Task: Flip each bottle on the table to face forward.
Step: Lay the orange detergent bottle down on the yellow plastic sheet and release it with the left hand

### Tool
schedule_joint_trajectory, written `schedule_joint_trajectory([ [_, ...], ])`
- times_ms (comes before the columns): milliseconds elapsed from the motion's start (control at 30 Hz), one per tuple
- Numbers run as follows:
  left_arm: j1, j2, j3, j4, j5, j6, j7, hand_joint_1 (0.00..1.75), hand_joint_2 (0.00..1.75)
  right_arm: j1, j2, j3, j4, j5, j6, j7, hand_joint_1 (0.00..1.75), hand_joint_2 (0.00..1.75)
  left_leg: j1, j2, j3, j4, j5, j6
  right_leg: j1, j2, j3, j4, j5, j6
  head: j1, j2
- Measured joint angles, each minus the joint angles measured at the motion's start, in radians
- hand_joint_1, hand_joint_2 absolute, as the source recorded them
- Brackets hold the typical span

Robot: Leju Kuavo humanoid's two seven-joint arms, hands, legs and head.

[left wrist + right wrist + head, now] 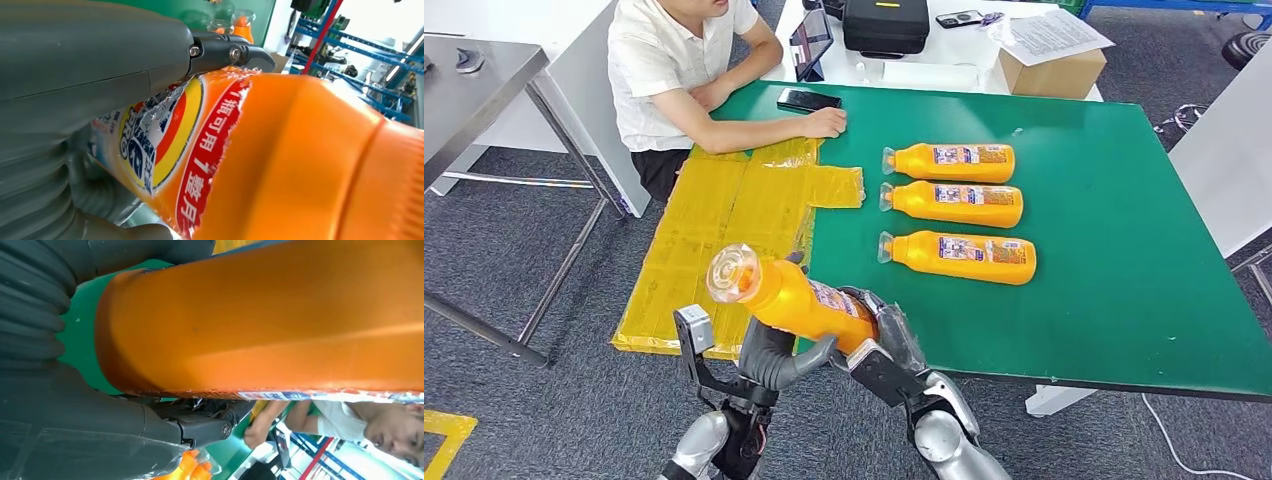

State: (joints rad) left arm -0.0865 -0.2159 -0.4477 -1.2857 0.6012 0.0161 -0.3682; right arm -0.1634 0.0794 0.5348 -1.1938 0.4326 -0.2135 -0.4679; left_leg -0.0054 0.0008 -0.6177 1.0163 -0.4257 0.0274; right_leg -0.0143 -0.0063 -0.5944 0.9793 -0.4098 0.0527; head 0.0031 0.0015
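While three orange bottles lie in a row on the green table (1124, 250), a fourth orange bottle (799, 297) is held up off the surface at the table's near-left corner, gripped by both hands at once. The left hand (774, 355) wraps its thick grey thumb and darker fingers around the bottle's middle from below, and the left wrist view shows its dark fingers (227, 54) pressed against the torn, colourful label. The right hand (886, 345) holds the bottle's base end, which sits over the table's near edge; in the right wrist view the plain orange side of the bottle fills the space against that hand. The held bottle is tilted, its clear cap (731, 272) pointing up and to the left, above the yellow sheets (724, 220) that cover the table's left side. The far bottle (954, 162), middle bottle (959, 203) and near bottle (964, 256) lie parallel near the middle of the table, caps toward the left edge, labels showing on top. A person in a white shirt (664, 70) sits at the far-left corner, one hand resting on the table just beside a dark phone (807, 99).
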Motion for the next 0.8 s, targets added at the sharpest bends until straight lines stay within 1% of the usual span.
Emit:
schedule_joint_trajectory([
  [100,-0.006,-0.008,0.006,0.006,0.025,0.003,0.009,0.0,1.75,-0.006,0.003,0.02,0.01,-0.01,-0.007,-0.002,1.64,1.75,0.0,0.0,0.0,0.0,0.0,0.0,0.0,0.0,0.0,0.0,0.0,0.0,0.0,0.0],
  [133,-0.007,-0.01,0.009,0.007,0.033,0.003,0.012,0.03,1.75,-0.007,0.004,0.027,0.013,-0.013,-0.008,-0.002,1.64,1.75,0.0,0.0,0.0,0.0,0.0,0.0,0.0,0.0,0.0,0.0,0.0,0.0,0.0,0.0],
  [167,-0.007,-0.012,0.012,0.008,0.04,0.003,0.013,0.4,1.75,-0.008,0.006,0.032,0.016,-0.016,-0.008,-0.003,1.62,1.75,0.0,0.0,0.0,0.0,0.0,0.0,0.0,0.0,0.0,0.0,0.0,0.0,0.0,0.0],
  [233,-0.007,-0.014,0.018,0.01,0.057,0.003,0.013,1.27,1.75,-0.008,0.008,0.042,0.022,-0.025,-0.007,-0.003,1.59,1.75,0.0,0.0,0.0,0.0,0.0,0.0,0.0,0.0,0.0,0.0,0.0,0.0,0.0,0.0],
  [267,-0.006,-0.016,0.021,0.01,0.068,0.003,0.011,1.68,1.75,-0.008,0.009,0.046,0.026,-0.031,-0.006,-0.003,1.57,1.75,0.0,0.0,0.0,0.0,0.0,0.0,0.0,0.0,0.0,0.0,0.0,0.0,0.0,0.0],
  [300,-0.004,-0.018,0.025,0.009,0.079,0.004,0.009,1.75,1.75,-0.008,0.011,0.051,0.03,-0.037,-0.004,-0.003,1.53,1.75,0.0,0.0,0.0,0.0,0.0,0.0,0.0,0.0,-0.001,0.0,0.0,0.0,0.0,0.0],
  [400,0.014,-0.021,0.041,-0.005,0.104,0.005,0.0,1.75,1.75,-0.007,0.018,0.069,0.048,-0.052,-0.003,-0.007,1.39,1.75,0.0,0.001,0.0,0.0,0.0,0.0,0.0,0.0,-0.001,0.0,0.0,0.0,0.0,0.0],
  [500,0.04,-0.018,0.054,-0.031,0.118,0.003,-0.008,1.75,1.75,-0.003,0.026,0.088,0.064,-0.058,-0.003,-0.011,1.38,1.75,0.0,0.001,0.0,0.0,0.0,0.0,0.0,0.0,-0.002,0.0,0.0,0.0,0.0,0.0],
  [533,0.047,-0.017,0.058,-0.038,0.121,0.002,-0.01,1.75,1.75,-0.002,0.028,0.093,0.068,-0.059,-0.003,-0.012,1.27,1.75,0.0,0.001,-0.001,0.0,0.0,0.0,0.0,0.0,-0.002,0.0,0.0,0.0,0.0,0.0],
  [567,0.054,-0.016,0.062,-0.044,0.122,0.001,-0.011,1.75,1.75,0.0,0.03,0.098,0.071,-0.059,-0.003,-0.013,0.96,1.75,0.0,0.001,-0.001,0.0,0.0,0.0,0.0,0.0,-0.002,0.0,0.0,0.0,0.0,0.0],
  [633,0.062,-0.016,0.069,-0.053,0.122,0.0,-0.012,1.75,1.75,0.002,0.032,0.107,0.076,-0.059,-0.003,-0.015,0.27,1.75,0.0,0.001,-0.001,0.0,0.0,0.0,0.0,0.0,-0.002,0.0,0.0,0.0,0.0,0.0],
  [667,0.064,-0.015,0.072,-0.057,0.122,0.0,-0.013,1.75,1.75,0.003,0.032,0.111,0.079,-0.058,-0.002,-0.017,0.03,1.75,0.0,0.001,-0.001,0.0,0.0,0.0,0.0,0.0,-0.002,0.0,0.0,0.0,0.0,0.0],
  [700,0.064,-0.015,0.074,-0.061,0.121,0.0,-0.014,1.75,1.75,0.006,0.032,0.115,0.08,-0.058,-0.001,-0.018,0.0,1.31,0.0,0.001,-0.001,0.0,0.0,0.0,0.0,0.0,-0.002,0.0,0.0,0.0,0.0,0.0],
  [800,0.067,-0.011,0.08,-0.069,0.113,-0.003,-0.021,1.75,1.75,0.016,0.033,0.121,0.085,-0.058,0.003,-0.019,0.0,0.0,0.0,0.001,-0.001,0.0,0.0,0.0,0.0,0.0,-0.002,0.0,0.0,0.0,0.0,0.0],
])
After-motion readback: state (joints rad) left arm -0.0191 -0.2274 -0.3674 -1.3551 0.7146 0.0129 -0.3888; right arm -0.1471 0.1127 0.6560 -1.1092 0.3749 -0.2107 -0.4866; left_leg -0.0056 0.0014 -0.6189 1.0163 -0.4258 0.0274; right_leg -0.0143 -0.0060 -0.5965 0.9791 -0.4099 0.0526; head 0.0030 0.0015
